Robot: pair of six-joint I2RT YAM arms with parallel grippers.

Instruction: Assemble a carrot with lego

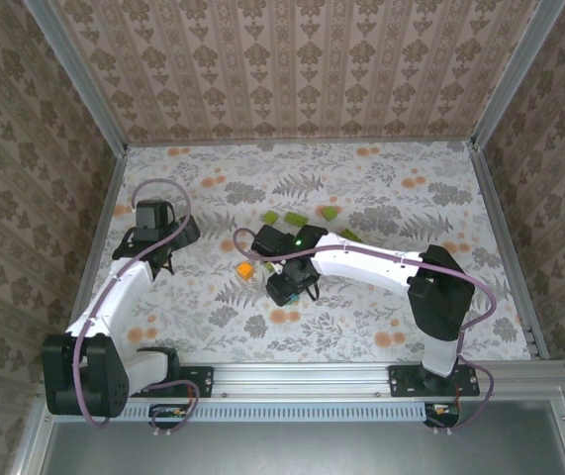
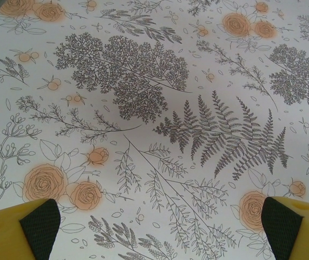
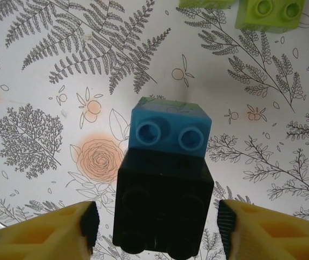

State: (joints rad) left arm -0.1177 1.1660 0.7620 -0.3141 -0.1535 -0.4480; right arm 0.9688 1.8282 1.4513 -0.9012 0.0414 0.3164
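Note:
The lego lies loose on the flowered tablecloth. A black brick with a blue brick joined to its far end sits between the pads of my right gripper, with a gap on each side, so the gripper is open. A sliver of green shows behind the blue brick. From above, the right gripper is at mid table beside an orange brick. My left gripper is open over bare cloth and sits at the left from above. The carrot is out of view.
Lime-green bricks lie just beyond the right gripper; two of them show at the top of the right wrist view. Papered walls with metal rails enclose the table.

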